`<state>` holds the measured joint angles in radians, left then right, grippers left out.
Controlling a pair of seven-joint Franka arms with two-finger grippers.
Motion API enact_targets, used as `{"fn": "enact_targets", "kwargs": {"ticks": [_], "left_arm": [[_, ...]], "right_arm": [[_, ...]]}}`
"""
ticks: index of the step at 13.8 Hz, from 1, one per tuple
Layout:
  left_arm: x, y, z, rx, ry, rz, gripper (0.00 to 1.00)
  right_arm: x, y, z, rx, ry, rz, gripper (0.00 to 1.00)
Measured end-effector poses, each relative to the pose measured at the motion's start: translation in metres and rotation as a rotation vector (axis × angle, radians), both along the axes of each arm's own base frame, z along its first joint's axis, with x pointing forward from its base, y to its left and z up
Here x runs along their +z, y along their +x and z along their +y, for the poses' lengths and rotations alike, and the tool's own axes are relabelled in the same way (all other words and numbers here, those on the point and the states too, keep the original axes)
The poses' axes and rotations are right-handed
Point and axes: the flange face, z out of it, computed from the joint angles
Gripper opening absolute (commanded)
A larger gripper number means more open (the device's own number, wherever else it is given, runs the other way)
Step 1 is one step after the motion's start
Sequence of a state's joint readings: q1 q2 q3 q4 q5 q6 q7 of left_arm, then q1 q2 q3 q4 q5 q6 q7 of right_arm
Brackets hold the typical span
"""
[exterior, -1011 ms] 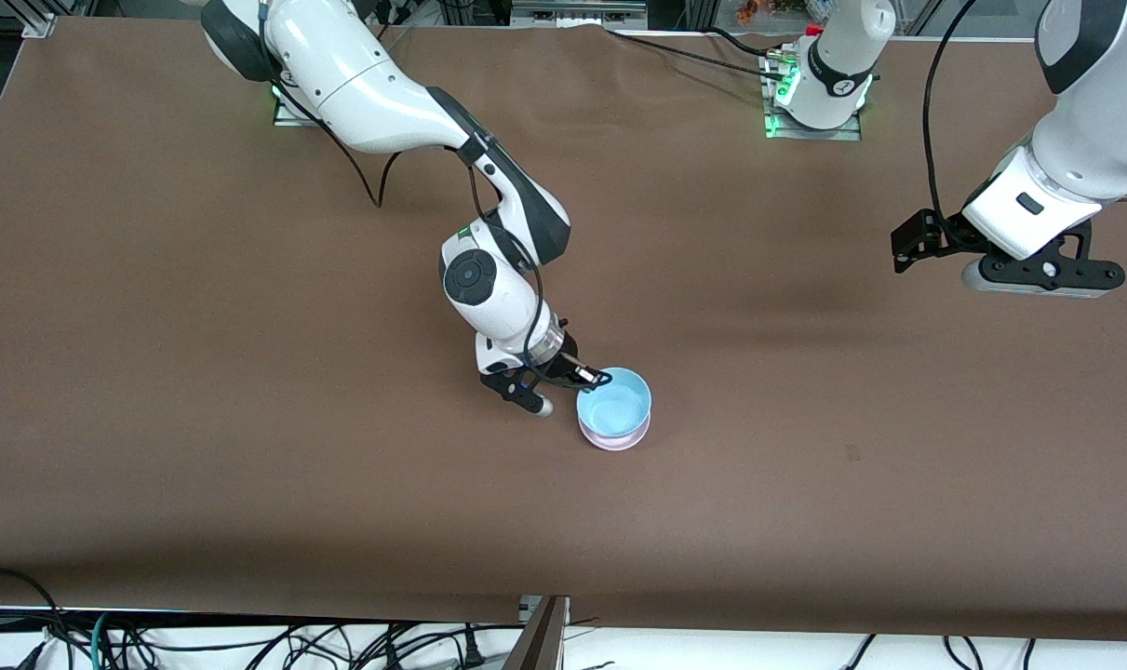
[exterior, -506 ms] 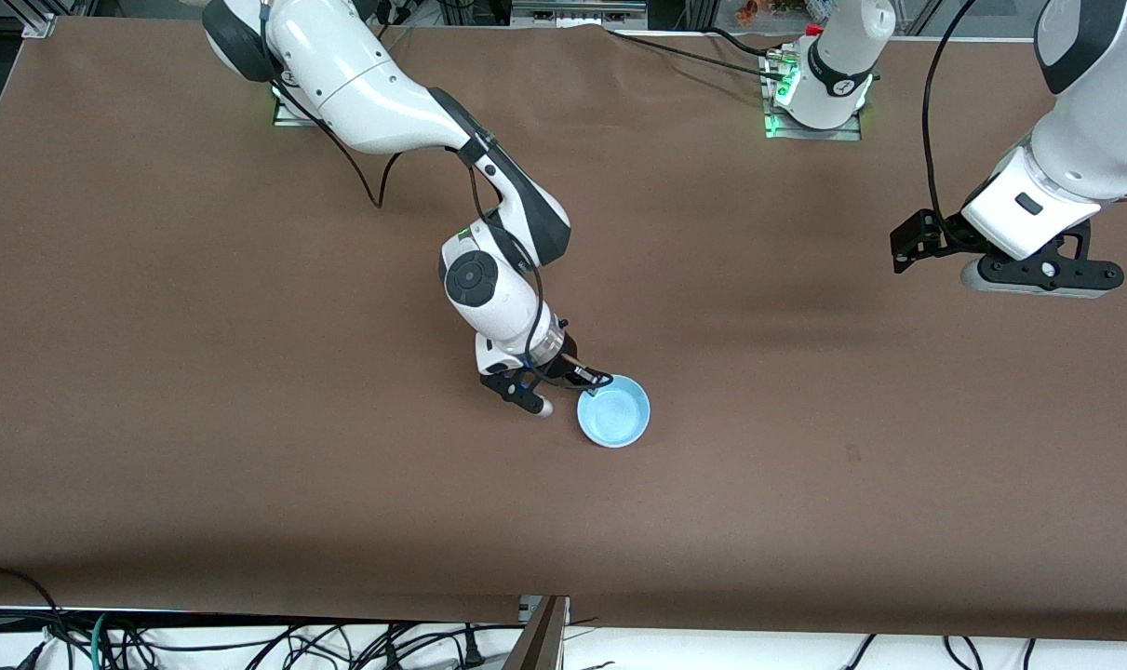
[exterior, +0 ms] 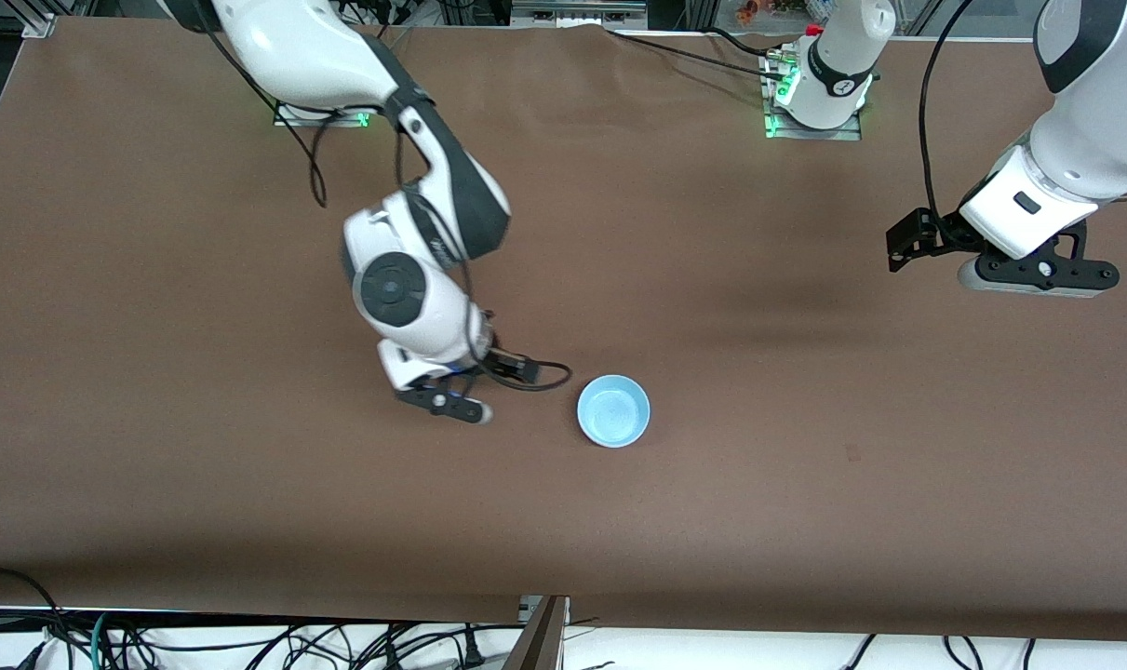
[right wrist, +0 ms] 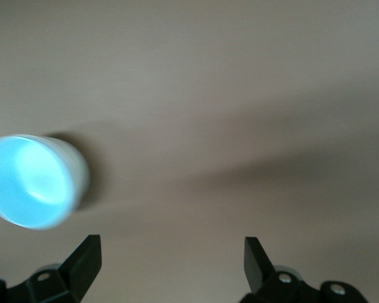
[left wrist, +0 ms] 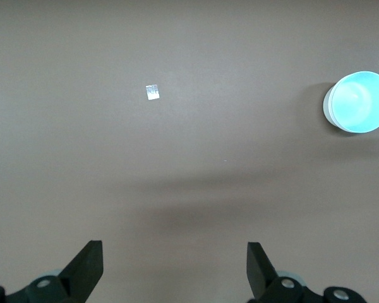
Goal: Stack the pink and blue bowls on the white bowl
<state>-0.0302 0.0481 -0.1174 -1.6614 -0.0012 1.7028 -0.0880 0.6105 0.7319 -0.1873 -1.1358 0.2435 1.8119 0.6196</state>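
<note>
The light blue bowl [exterior: 613, 411] sits upright near the middle of the table and covers what is beneath it. The pink bowl and the white bowl are hidden in the front view. The left wrist view shows the blue bowl [left wrist: 360, 101] with a pale wall under its rim; I cannot tell that wall's colour. The blue bowl also shows in the right wrist view [right wrist: 26, 180]. My right gripper [exterior: 458, 406] is open and empty, beside the bowl toward the right arm's end of the table. My left gripper [exterior: 1038, 274] is open and empty and waits at the left arm's end.
A small white tag [left wrist: 153, 92] lies on the brown table cover. The arm bases [exterior: 814, 102] stand along the edge farthest from the front camera. Cables and a metal post [exterior: 540, 633] run below the nearest edge.
The blue bowl sank onto the pink bowl and hid it. My right gripper let go of the blue bowl's rim and drew back toward the right arm's end. The left arm barely moved.
</note>
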Motion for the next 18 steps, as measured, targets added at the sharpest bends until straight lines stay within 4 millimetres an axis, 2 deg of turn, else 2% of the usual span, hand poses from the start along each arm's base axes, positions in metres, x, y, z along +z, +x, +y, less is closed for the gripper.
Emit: {"fn": "enact_targets", "kwargs": {"ticks": [2, 4, 7, 10, 11, 13, 16, 17, 18], "left_arm": [[0.0, 0.0, -0.001, -0.002, 0.0, 0.0, 1.0], [0.002, 0.002, -0.003, -0.005, -0.002, -0.006, 1.0], [0.007, 0.009, -0.004, -0.005, -0.007, -0.02, 1.0], [0.006, 0.015, -0.004, -0.005, -0.009, -0.021, 1.0], [0.004, 0.017, -0.004, -0.005, -0.01, -0.018, 1.0], [0.002, 0.018, -0.004, -0.005, -0.01, -0.015, 1.0], [0.002, 0.018, -0.004, -0.005, -0.01, -0.015, 1.0], [0.002, 0.018, -0.004, -0.005, -0.01, -0.015, 1.0], [0.002, 0.018, -0.004, -0.005, -0.01, -0.015, 1.0]], "right_arm": [[0.032, 0.008, -0.073, 0.159, -0.072, 0.078, 1.0], [0.056, 0.012, -0.137, 0.276, -0.099, 0.136, 1.0], [0.099, 0.005, -0.211, 0.29, -0.091, 0.206, 1.0], [0.138, -0.004, -0.282, 0.241, -0.042, 0.192, 1.0], [0.15, -0.011, -0.3, 0.248, -0.062, 0.19, 1.0], [0.178, -0.026, -0.313, 0.284, -0.137, 0.17, 1.0], [0.24, -0.056, -0.344, 0.254, -0.135, 0.08, 1.0], [0.252, -0.065, -0.352, 0.243, -0.129, 0.062, 1.0], [0.255, -0.072, -0.356, 0.239, -0.123, 0.056, 1.0]]}}
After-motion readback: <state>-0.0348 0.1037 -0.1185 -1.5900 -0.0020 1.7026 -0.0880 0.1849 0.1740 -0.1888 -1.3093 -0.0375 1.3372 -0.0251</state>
